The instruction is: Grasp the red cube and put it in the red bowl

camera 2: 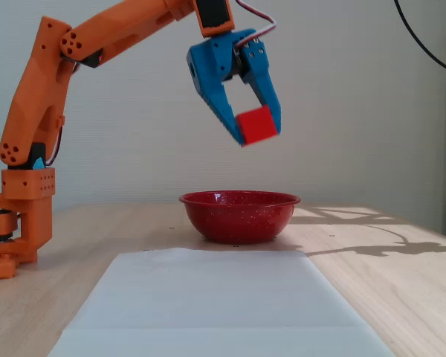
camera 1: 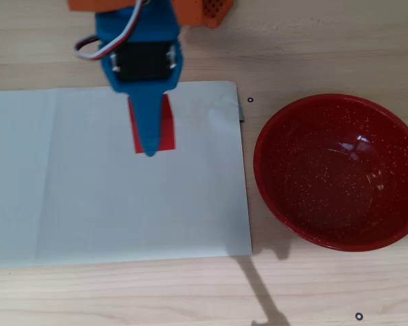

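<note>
Overhead, first item: blue gripper, its single visible finger tapering to a point toward the bottom of that view, over a white paper sheet laid on the wooden table. Red cube: seen there only as red slivers on either side of the blue finger, most of it covered.

Same cube in the fixed view: plainly visible, clamped between the two blue fingers near their tips, held well up in the air. A cube has no long axis to speak of; it sits tilted, edges off level, one face toward that camera. Jaws closed on it, pressing opposite sides. Gripper points downward and to the right of that view.

Red bowl: overhead, off the right edge of the paper, just beside it, white speckles and a glare patch inside, nothing in it. The cube lies well to the left of the bowl there. In the fixed view the bowl stands upright on the table beyond the far end of the paper, and the cube appears directly above its rim line; only the overhead shows the sideways gap between them.

Orange arm: full reach shown in the fixed view, base at left; overhead catches only an orange fragment at the top edge.
</note>
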